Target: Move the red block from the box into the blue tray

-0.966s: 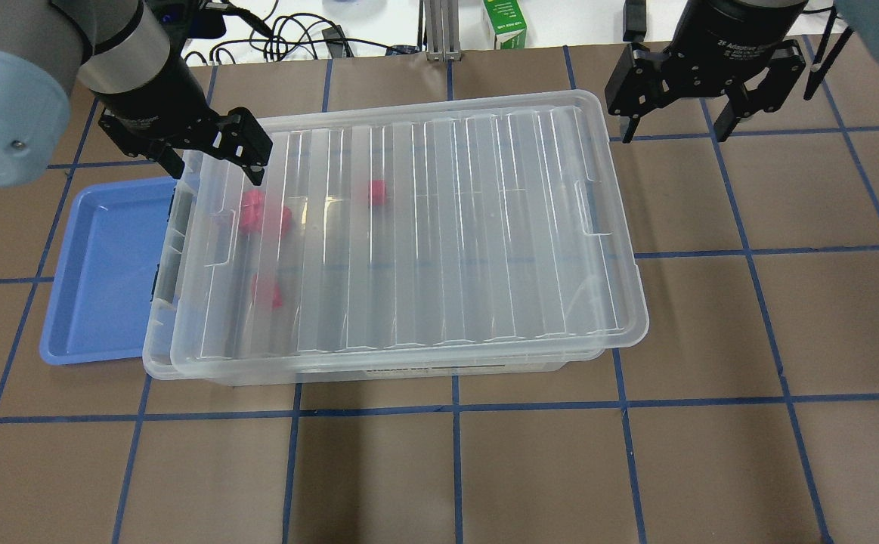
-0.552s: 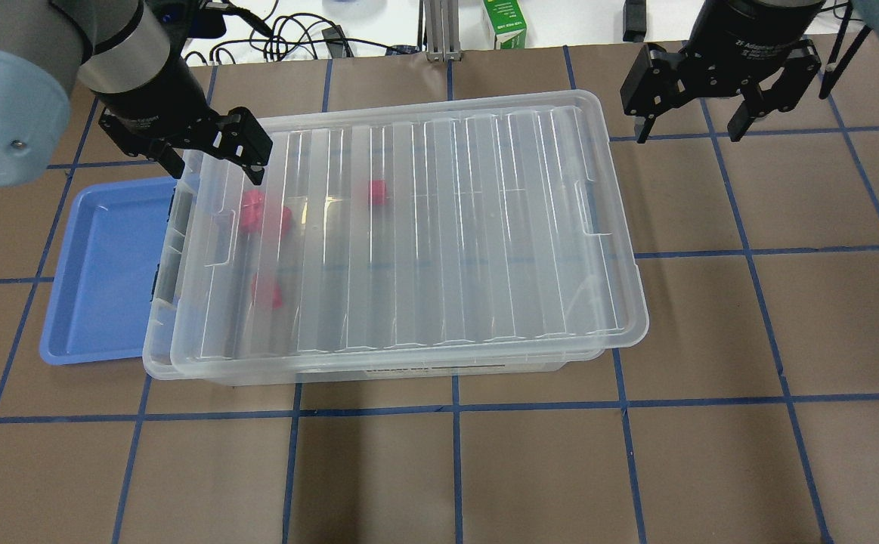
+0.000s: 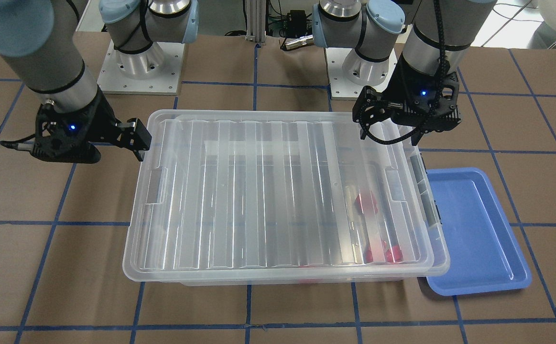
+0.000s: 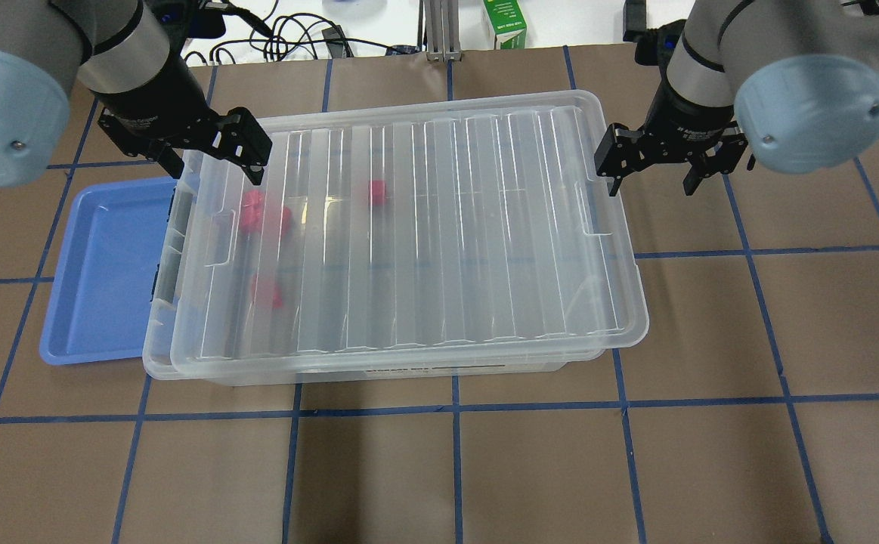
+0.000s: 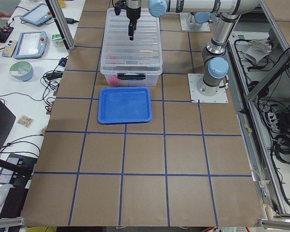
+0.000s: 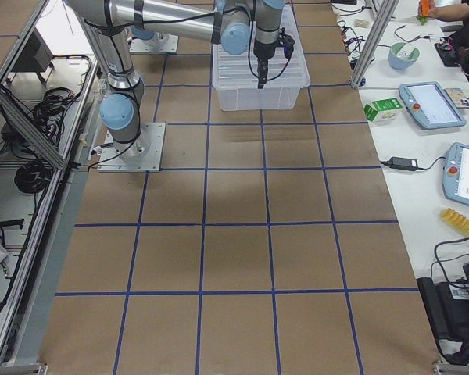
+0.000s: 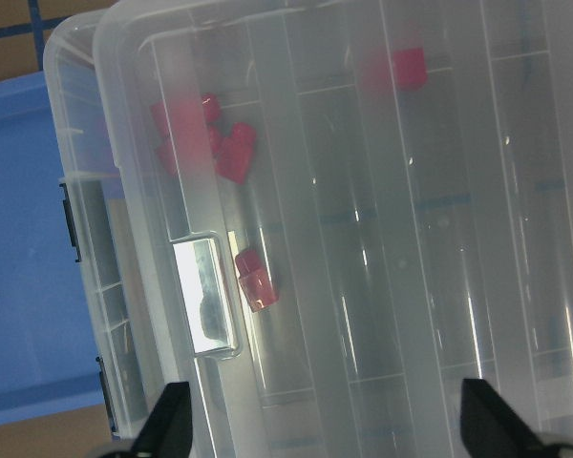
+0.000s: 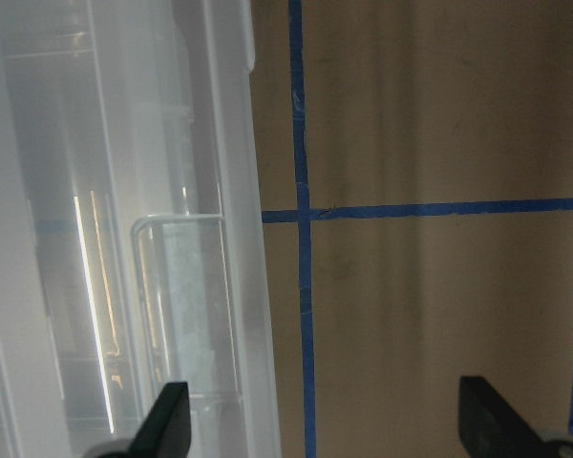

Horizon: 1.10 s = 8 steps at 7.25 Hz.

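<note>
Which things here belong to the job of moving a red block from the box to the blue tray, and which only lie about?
For the job: red blocks, box with its lid on, blue tray, left end effector and right end effector, both open.
Lying about: green carton, cables at the far edge.

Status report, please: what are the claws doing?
Left claw, right claw: open, at opposite ends of the box. Red blocks inside, blue tray empty. Clear lid on, blocking.

The brown, blue-gridded table [image 4: 749, 332] carries the box [image 4: 273, 374] and, just beside it, the blue tray [image 4: 106, 272].
</note>
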Available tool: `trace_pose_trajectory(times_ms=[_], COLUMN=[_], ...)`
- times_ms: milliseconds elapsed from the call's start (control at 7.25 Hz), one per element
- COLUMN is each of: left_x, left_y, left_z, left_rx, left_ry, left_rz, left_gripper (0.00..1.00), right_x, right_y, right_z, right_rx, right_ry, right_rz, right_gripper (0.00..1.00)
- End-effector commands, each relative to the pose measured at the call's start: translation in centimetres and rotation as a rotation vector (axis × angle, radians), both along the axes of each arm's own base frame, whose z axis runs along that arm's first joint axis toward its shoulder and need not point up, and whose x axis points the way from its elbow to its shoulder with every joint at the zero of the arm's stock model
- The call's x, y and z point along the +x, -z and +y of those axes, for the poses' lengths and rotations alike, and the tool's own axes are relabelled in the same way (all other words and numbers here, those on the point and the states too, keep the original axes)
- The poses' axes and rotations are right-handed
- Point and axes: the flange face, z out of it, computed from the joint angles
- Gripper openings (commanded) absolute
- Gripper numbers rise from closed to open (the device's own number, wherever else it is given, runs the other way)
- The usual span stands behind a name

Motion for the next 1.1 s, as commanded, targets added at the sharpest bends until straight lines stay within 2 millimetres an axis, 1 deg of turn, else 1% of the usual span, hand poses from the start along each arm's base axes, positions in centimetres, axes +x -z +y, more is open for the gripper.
trace_pose_trajectory(times_ms=[0, 276, 414, 552, 690, 828, 966], left_x=[0.0, 0.0, 0.0, 0.0, 0.1, 0.0, 0.0], left_y=[0.0, 0.0, -0.1, 0.0, 0.0, 0.0, 0.0], left_z=[0.0, 0.0, 0.0, -0.2, 0.0, -0.2, 0.0], left_rx=[0.000, 0.000, -0.003, -0.001, 0.000, -0.001, 0.000], left_ry=[0.000, 0.000, 0.000, -0.001, -0.002, -0.001, -0.001], left_rz=[0.000, 0.002, 0.000, 0.003, 0.000, 0.005, 0.003], left_gripper=[1.00, 1.00, 1.00, 1.00, 1.00, 1.00, 1.00], right_x=[0.0, -0.2, -1.1, -2.0, -3.2, -5.7, -7.0], right_y=[4.5, 4.7, 4.6, 4.5, 4.5, 4.4, 4.1], right_z=[-0.5, -1.1, -1.2, -1.3, -1.5, -1.7, -1.8], right_rx=[0.020, 0.008, 0.009, 0.008, 0.009, 0.013, 0.014], right_ry=[-0.009, -0.012, -0.027, -0.017, 0.003, 0.001, -0.003], right_rz=[-0.002, 0.010, 0.060, 0.065, 0.069, 0.098, 0.102], right_gripper=[1.00, 1.00, 1.00, 1.00, 1.00, 1.00, 1.00])
